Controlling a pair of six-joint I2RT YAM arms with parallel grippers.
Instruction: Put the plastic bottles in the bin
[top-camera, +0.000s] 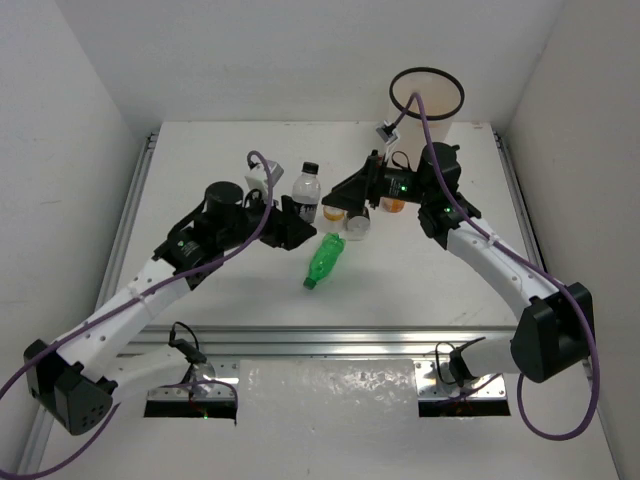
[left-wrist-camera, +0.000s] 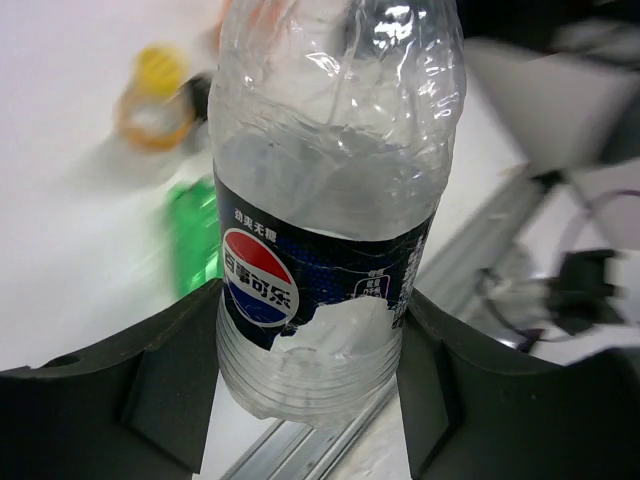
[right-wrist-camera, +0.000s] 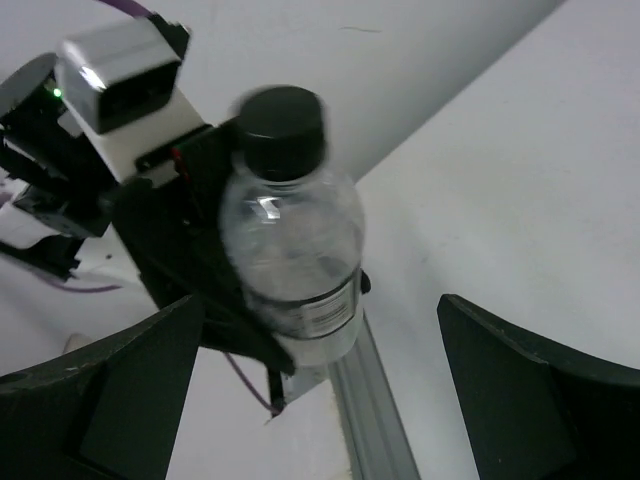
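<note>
The left claw (top-camera: 298, 212) is pinched on the clear bottle (top-camera: 307, 190), which is fitted with a black cap and a dark blue label. In the left wrist view, both fingers (left-wrist-camera: 150, 400) are seen pressed against the lower body of this bottle (left-wrist-camera: 320, 250). The bottle is held upright, left of centre over the tabletop (top-camera: 200, 160). Its base is clear of the tabletop.

Just to the right, and nearer the arm bases, the green bottle (top-camera: 324, 260) is laid on its side, apart from both claws.

Further right, the first orange bottle (top-camera: 333, 212) and the second orange bottle (top-camera: 394, 204) are located beside the right claw (top-camera: 362, 190) and are partly hidden by it.

The right claw (right-wrist-camera: 318, 310) is spread wide. In its wrist view, the clear bottle (right-wrist-camera: 295, 240) is framed between the fingers (right-wrist-camera: 520, 380) but touched by neither.

The bin (top-camera: 427, 69) is stood upright at the far right of the tabletop, behind the right claw.
</note>
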